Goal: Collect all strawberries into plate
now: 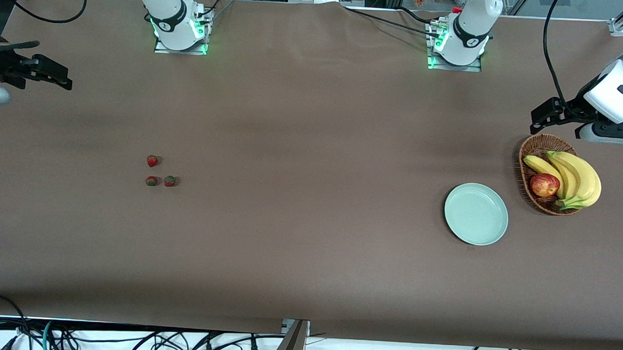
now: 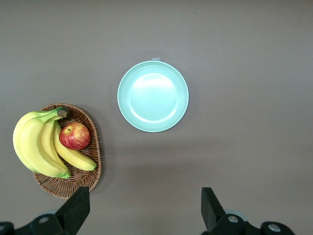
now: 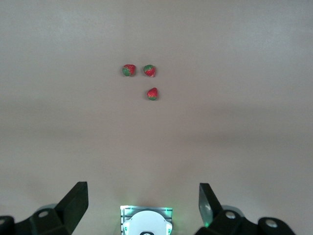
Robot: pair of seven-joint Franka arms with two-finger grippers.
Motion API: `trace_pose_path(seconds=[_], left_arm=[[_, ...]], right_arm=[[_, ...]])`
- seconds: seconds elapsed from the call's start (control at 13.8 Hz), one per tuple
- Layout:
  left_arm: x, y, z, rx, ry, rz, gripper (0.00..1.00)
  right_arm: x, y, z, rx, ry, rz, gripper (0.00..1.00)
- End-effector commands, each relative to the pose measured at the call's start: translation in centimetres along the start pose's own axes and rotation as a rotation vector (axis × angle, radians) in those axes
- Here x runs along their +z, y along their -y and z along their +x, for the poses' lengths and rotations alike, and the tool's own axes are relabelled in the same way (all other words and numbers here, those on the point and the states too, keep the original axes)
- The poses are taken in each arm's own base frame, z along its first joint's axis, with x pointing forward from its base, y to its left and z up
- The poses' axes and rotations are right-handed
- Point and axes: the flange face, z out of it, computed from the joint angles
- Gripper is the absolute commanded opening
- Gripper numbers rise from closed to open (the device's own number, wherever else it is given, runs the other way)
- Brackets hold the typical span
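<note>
Three small red strawberries (image 1: 152, 161) (image 1: 151, 181) (image 1: 170, 181) lie close together on the brown table toward the right arm's end; they also show in the right wrist view (image 3: 153, 93) (image 3: 128, 70) (image 3: 149, 70). The mint-green plate (image 1: 476, 214) (image 2: 153, 96) sits bare toward the left arm's end. My right gripper (image 1: 53, 75) (image 3: 142, 188) hangs open and holds nothing, over the table's edge at the right arm's end, well apart from the berries. My left gripper (image 1: 544, 115) (image 2: 144, 193) is open with nothing in it, high over the table beside the basket.
A brown wicker basket (image 1: 530, 151) (image 2: 95, 142) stands beside the plate, holding bananas (image 1: 575, 176) (image 2: 36, 144) and a red-yellow apple (image 1: 544, 184) (image 2: 74, 136). The arm bases (image 1: 179, 25) (image 1: 458, 43) stand along the table edge farthest from the front camera.
</note>
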Motion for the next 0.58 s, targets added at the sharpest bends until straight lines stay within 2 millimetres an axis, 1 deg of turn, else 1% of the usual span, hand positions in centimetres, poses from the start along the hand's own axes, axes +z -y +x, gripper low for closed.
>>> trace_pose_path(seconds=[0.0, 0.29, 0.51], left_arm=[[-0.4, 0.1, -0.1, 0.003, 0.004, -0.017, 1.0], [-0.4, 0.1, -0.1, 0.003, 0.005, -0.017, 1.0], [-0.4, 0.1, -0.1, 0.004, 0.005, -0.017, 1.0]], right_arm=[[-0.4, 0.0, 0.0, 0.014, 0.0, -0.01, 1.0], [-0.4, -0.2, 0.1, 0.015, 0.002, -0.01, 1.0], [1.6, 0.1, 1.7, 0.017, 0.031, -0.009, 1.0]])
